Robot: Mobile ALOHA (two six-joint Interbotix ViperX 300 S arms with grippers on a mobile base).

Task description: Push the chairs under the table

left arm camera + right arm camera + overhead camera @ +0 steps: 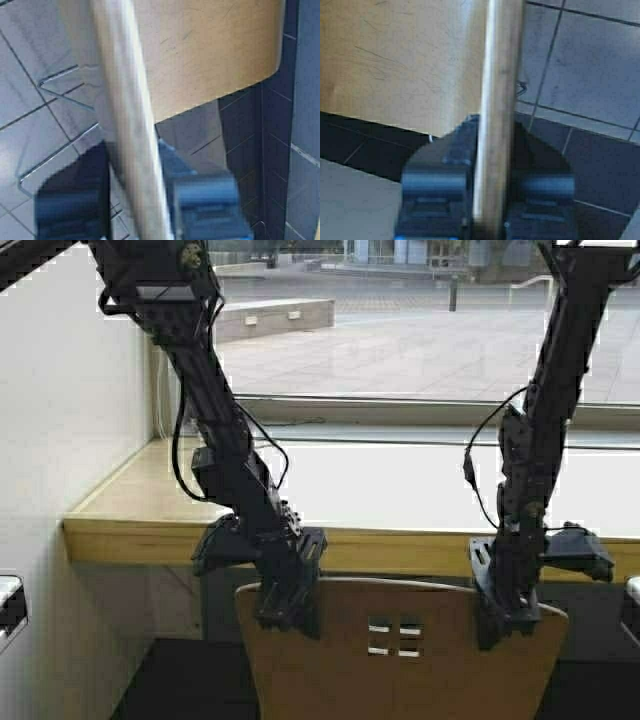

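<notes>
Left gripper (290,615) straddles and right gripper (503,625) pinches the top edge of the tan moulded-plywood chair (400,660), which stands just short of the pale-wood counter table (130,540) beyond them. Uneven pushing risks skewing the chair, or slipping off its thin edge.

**Backlit from the window, wrist views soft**

I get strong daylight from the window (420,330) ahead; the table (400,490) top glares nearly white beyond both grippers. The arms read as dark silhouettes. Under the counter it is dim. In my wrist views the fingers (437,200) and chair (125,125) edge between them are blurred.
</notes>
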